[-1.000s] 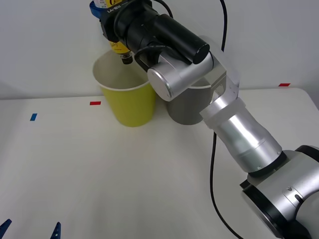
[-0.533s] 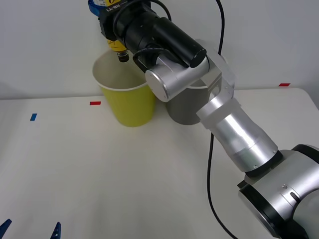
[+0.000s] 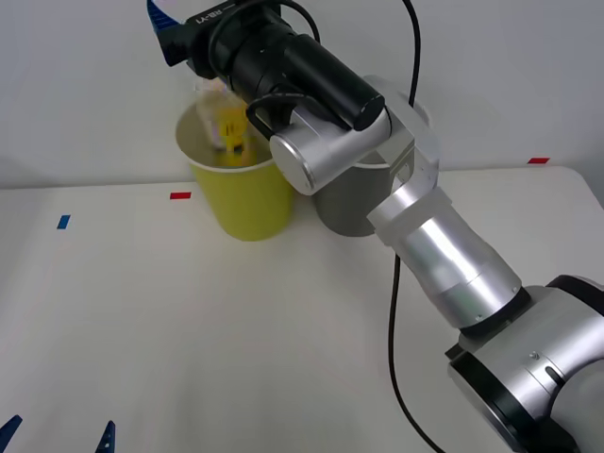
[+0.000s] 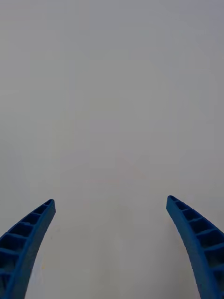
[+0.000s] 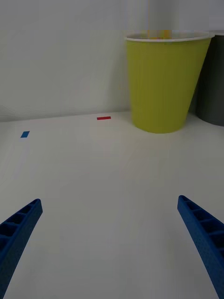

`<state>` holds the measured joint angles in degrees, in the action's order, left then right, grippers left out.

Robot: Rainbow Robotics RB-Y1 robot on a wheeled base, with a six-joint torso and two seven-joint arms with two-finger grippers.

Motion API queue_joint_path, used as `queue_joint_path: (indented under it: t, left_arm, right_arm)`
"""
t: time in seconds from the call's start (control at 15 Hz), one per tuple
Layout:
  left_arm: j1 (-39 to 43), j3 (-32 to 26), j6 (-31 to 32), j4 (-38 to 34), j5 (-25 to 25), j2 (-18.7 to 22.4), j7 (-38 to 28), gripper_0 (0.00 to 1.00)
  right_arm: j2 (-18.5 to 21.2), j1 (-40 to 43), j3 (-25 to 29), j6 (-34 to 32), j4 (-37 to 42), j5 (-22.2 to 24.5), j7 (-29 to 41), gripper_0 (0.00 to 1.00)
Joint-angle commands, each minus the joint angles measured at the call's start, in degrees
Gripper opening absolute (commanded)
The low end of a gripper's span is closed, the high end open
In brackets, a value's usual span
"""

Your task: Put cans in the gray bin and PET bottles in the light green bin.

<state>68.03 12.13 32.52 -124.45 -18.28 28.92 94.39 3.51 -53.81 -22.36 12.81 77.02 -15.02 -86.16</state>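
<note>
A: Where is the PET bottle (image 3: 229,127)?

B: It sits blurred in the mouth of the light green bin (image 3: 247,200), free of any grip, just below the right gripper (image 3: 162,24).

A: And that gripper's 2 fingers?

B: Spread wide, holding nothing. The gray bin (image 3: 351,200) stands beside the green one.

A: The left gripper (image 3: 58,436)?

B: Low over the table (image 3: 208,330), fingers wide apart too.

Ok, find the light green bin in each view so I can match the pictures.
Front view: the light green bin stands at the back of the table, left of the gray bin, under the right gripper.
Left wrist view: the bin is ahead, the gray bin beside it.
Right wrist view: not in it.
Shared landmark: the red tape mark.
</note>
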Motion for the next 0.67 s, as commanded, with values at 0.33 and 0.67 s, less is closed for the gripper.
queue_joint_path:
  t: [0.33, 0.67]
  left_arm:
    - [0.00, 0.00, 0.00, 0.00, 0.00, 0.00, 0.00, 1.00]
    - [0.00, 0.00, 0.00, 0.00, 0.00, 0.00, 0.00, 1.00]
  right_arm:
    - [0.09, 1.16, 0.04, 0.38, 0.94, 1.92, -0.41, 1.00]
    - [0.27, 2.40, 0.13, 0.47, 2.34, 2.97, -0.76, 1.00]
